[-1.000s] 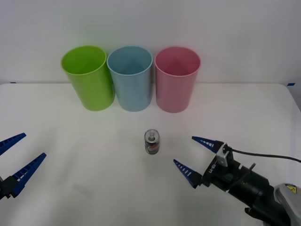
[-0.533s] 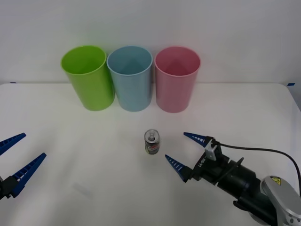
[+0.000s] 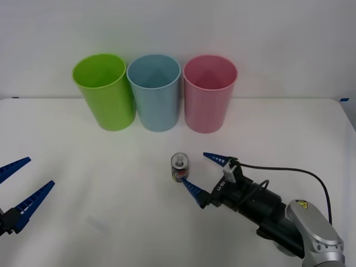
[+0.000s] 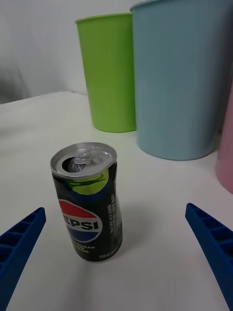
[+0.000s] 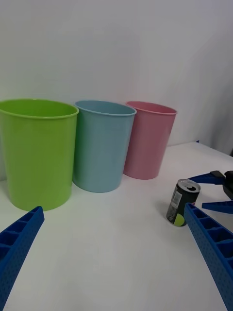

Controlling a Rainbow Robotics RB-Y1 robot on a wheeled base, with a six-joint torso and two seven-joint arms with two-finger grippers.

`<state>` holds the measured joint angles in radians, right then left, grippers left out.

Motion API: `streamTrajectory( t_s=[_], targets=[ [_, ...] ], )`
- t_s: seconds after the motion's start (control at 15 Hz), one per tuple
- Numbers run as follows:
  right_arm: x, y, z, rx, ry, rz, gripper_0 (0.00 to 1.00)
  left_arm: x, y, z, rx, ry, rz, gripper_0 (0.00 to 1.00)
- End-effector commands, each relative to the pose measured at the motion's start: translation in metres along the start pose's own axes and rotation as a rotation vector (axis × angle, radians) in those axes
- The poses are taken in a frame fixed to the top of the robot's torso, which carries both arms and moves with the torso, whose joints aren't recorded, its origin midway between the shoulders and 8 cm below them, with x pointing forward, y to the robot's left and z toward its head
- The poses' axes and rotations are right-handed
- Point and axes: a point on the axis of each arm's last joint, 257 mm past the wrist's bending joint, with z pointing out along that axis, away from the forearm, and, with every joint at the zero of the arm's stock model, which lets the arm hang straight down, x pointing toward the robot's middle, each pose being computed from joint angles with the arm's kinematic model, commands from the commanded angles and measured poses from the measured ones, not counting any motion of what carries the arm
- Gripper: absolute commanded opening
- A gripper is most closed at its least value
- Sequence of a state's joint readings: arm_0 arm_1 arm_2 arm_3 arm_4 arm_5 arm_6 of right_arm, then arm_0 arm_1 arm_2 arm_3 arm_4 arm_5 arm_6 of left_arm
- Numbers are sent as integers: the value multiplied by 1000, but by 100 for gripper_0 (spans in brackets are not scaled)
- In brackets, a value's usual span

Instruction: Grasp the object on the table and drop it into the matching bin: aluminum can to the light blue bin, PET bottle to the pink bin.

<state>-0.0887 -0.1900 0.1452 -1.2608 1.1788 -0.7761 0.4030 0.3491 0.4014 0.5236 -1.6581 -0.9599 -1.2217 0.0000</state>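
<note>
I have the right gripper (image 3: 199,174) low over the white tabletop (image 3: 111,167), coming at the small silver drink can with the dark blue-and-red label (image 3: 179,168) from the near-right side. The can stands upright near the middle of the tabletop, well apart from the three bins lined up along the far edge: lime green plastic bin (image 3: 104,90), tall pale blue plastic bin (image 3: 154,92), pink plastic bin (image 3: 209,92).

Step in hand, as I read it: close in and grasp. To do it well I'd drive forward until the can sits fully between the blue ribbed fingers (image 4: 19,248), keep them level with the label band and not the rim, centre it, then squeeze. The can looks light and would tip easily if one fingertip nudges it first.

Fingers are spread wide, much wider than the can, holding nothing. The near fingertip is just beside the can's base in the front view; I can't tell if it touches.

Left gripper (image 3: 15,186) waits at the near-left edge, fingers spread, empty.
</note>
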Motion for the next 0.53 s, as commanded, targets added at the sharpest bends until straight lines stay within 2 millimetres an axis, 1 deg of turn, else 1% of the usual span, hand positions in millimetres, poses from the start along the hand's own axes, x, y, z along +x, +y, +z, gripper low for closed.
streamTrajectory(
  t_s=[0.07, 0.33, 0.53],
  targets=[
    [0, 8, 13, -1, 10, -5, 100, 0, 0, 0, 0, 0, 0, 100],
    [1, 16, 28, 5, 26, -15, 100, 0, 0, 0, 0, 0, 0, 100],
    [5, 19, 36, 20, 49, -29, 100, 0, 0, 0, 0, 0, 0, 100]
  ],
)
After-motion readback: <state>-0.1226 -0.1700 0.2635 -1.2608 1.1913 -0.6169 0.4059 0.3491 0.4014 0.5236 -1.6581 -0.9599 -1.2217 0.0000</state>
